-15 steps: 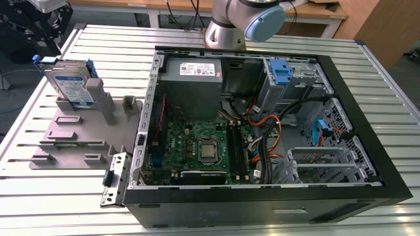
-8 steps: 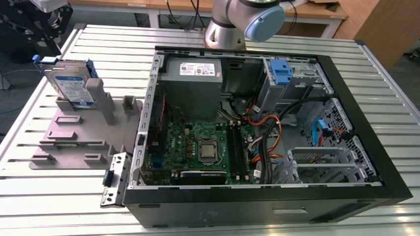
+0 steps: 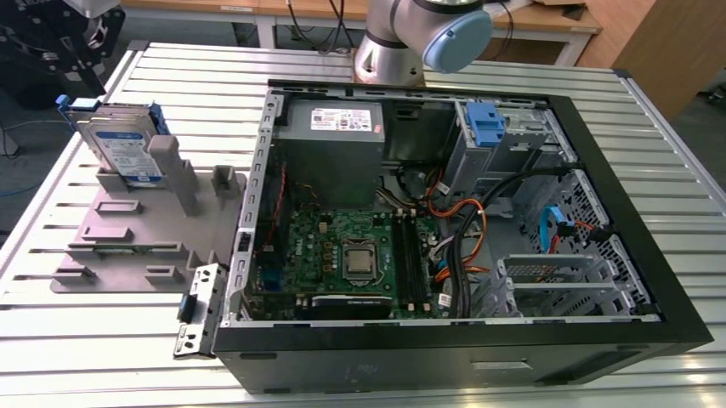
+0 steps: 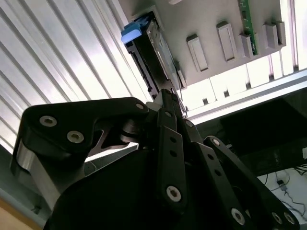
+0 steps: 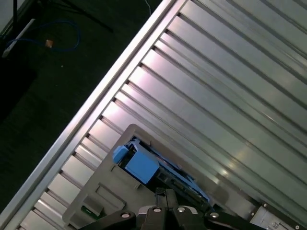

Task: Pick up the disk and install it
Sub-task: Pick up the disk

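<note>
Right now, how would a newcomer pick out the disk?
Start at the open computer case; on the exterior view's left of it a grey holder lies on the slatted table. The disk stands upright on edge at that holder's far end. It is the flat silver slab with a white-and-blue label and blue rails, unlike the holder's plain grey posts.

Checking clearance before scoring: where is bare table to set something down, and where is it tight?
Bare table slats lie at the exterior view's lower left, beside the grey fixture, and between it and the far edge. Tight around the disk and inside the cabled case.
</note>
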You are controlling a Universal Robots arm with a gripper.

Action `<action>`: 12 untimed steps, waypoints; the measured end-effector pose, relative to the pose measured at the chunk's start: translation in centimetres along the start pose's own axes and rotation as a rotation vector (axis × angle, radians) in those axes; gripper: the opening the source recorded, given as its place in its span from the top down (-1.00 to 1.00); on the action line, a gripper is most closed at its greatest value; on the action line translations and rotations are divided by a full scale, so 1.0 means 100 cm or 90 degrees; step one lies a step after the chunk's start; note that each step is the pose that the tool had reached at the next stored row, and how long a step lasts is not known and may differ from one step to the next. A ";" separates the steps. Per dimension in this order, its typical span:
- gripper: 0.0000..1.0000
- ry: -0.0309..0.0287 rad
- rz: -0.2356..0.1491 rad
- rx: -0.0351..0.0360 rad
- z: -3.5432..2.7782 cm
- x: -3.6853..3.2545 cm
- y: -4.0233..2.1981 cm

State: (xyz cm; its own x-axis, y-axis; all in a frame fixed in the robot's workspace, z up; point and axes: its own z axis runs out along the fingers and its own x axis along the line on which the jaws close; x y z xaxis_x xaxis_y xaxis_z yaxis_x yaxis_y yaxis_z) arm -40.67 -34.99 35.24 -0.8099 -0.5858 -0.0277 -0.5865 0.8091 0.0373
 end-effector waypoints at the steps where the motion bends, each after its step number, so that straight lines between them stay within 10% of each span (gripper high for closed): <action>1: 0.79 0.0004 -0.011 -0.0003 0.0000 0.0000 0.0000; 12: 0.79 0.0052 -0.138 -0.0038 0.0005 0.0000 0.0000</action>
State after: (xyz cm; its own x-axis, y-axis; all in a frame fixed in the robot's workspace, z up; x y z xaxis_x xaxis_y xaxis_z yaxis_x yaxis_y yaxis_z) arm -40.67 -34.99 35.18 -0.6647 -0.7466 -0.0277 -0.7471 0.6637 0.0373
